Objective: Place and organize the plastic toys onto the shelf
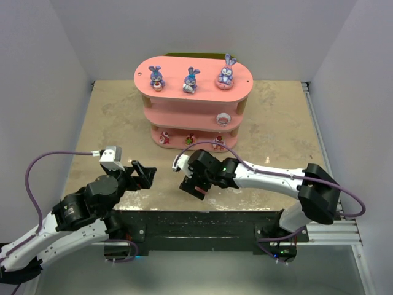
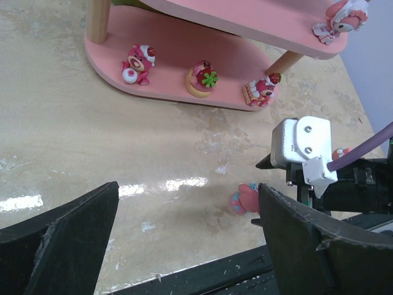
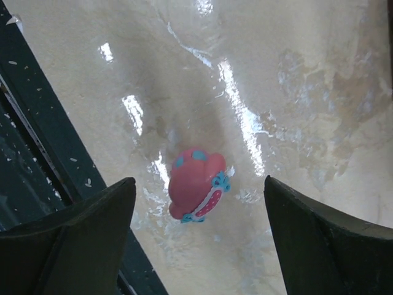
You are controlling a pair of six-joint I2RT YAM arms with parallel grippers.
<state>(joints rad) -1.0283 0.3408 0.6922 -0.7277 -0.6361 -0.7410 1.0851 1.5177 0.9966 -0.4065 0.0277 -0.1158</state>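
Note:
The pink three-tier shelf (image 1: 196, 98) stands at the back. Three purple-blue bunnies (image 1: 190, 80) sit on its top board. One white-pink figure (image 1: 223, 118) is on the middle board and three small pink and red figures (image 2: 201, 79) on the bottom board. A loose pink figure with blue spots (image 3: 195, 184) lies on the table near the front edge; it also shows in the left wrist view (image 2: 244, 198). My right gripper (image 3: 199, 239) is open right above it, a finger on each side, not touching. My left gripper (image 2: 184, 246) is open and empty to its left.
The black front rail of the table (image 3: 37, 141) runs close beside the loose figure. White walls close in the table on three sides. The right arm's wrist camera and purple cable (image 2: 304, 150) show just right of the left gripper.

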